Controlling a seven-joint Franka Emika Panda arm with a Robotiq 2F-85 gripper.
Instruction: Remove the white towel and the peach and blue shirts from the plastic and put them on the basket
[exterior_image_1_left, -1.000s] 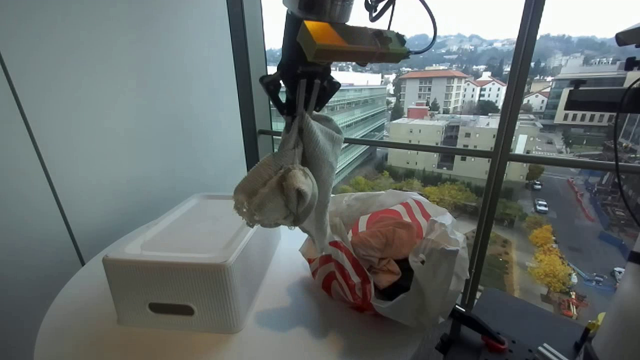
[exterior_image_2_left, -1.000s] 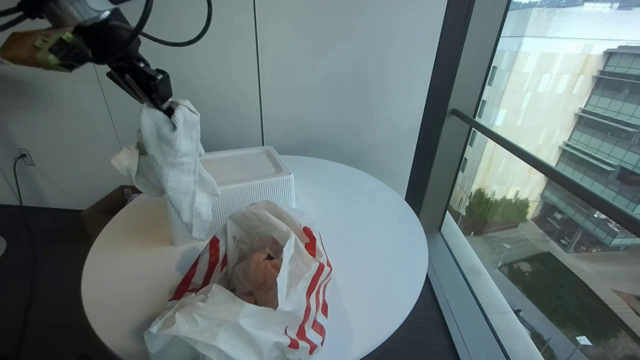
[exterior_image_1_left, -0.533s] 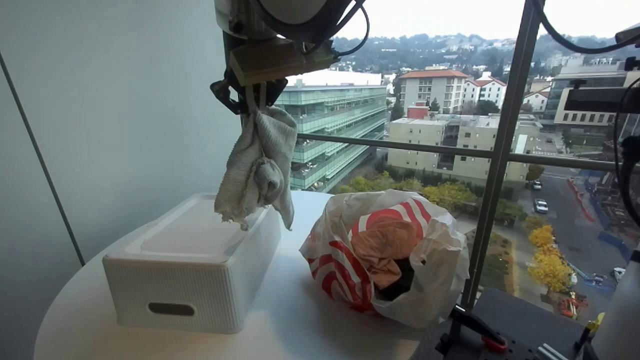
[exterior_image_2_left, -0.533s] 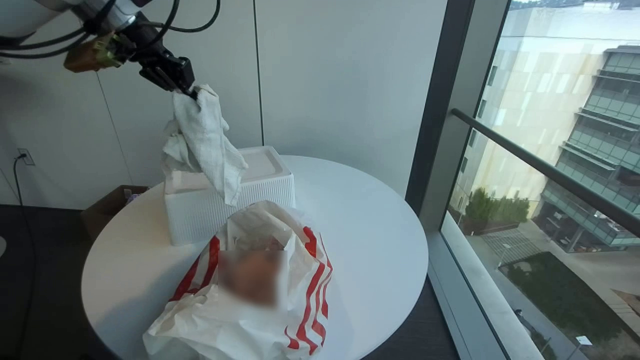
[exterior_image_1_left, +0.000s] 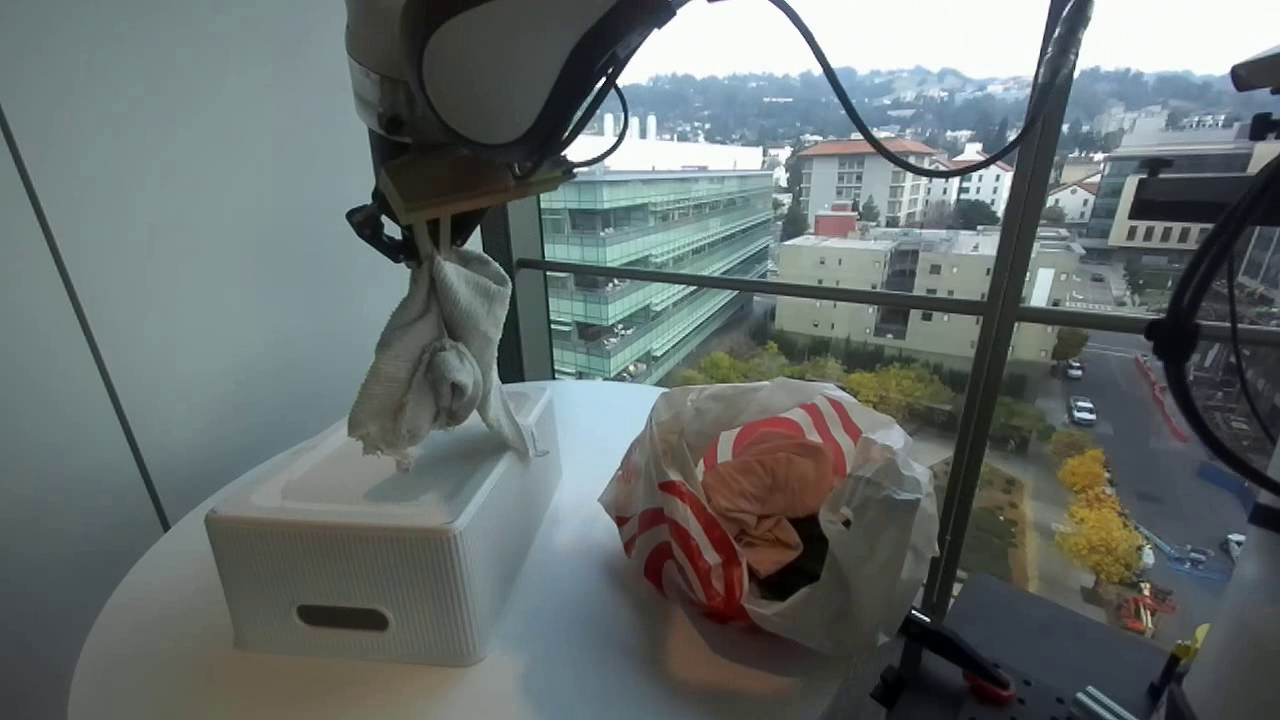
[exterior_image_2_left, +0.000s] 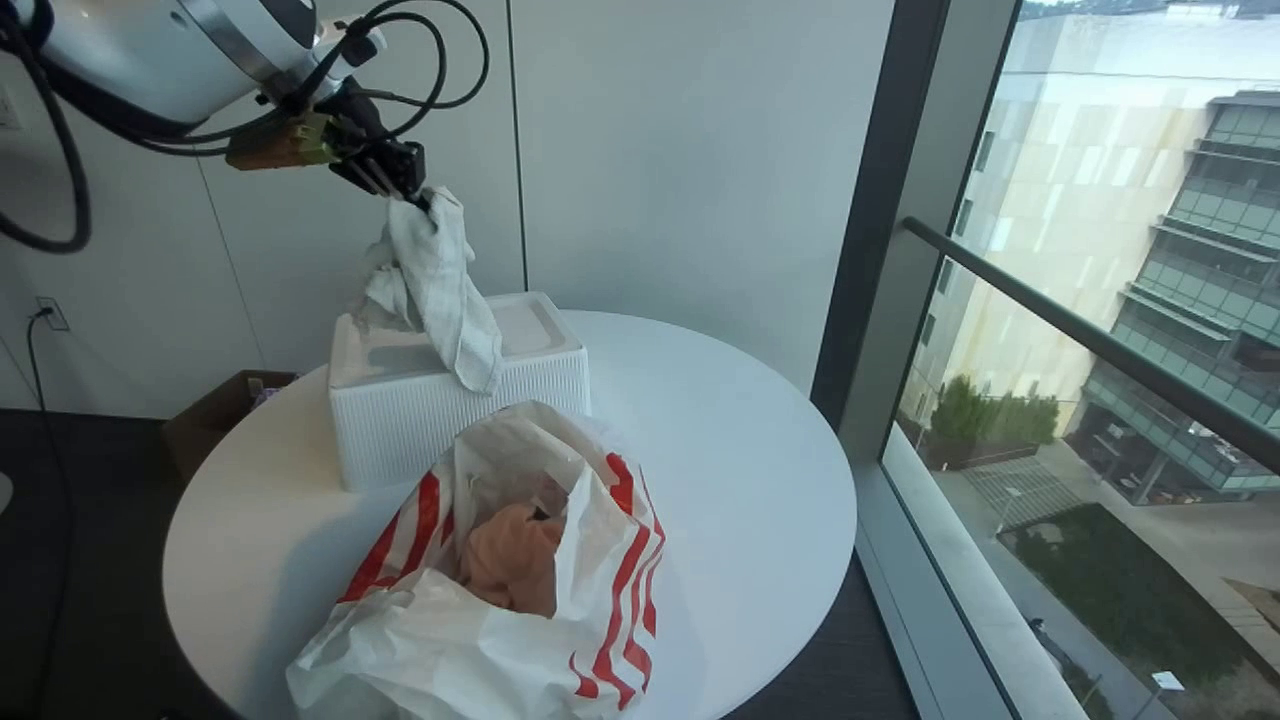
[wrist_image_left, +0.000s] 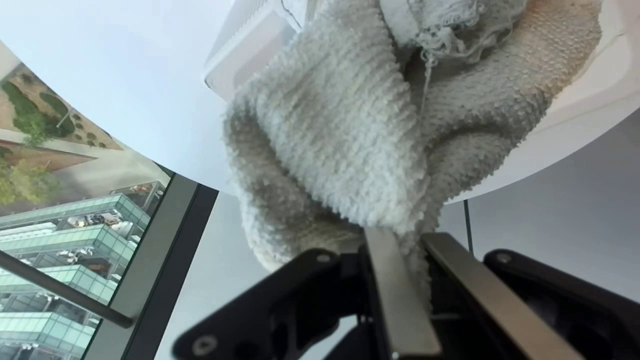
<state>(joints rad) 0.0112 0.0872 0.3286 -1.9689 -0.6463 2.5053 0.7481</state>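
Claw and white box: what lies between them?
The white towel, gripped by the claw and hanging over the box; both exterior views show it.

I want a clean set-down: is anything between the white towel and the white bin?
Nothing visible. Pinched in the fingers, the white towel hangs over the closed top of the white bin; the plastic shopping bag sits to one side.
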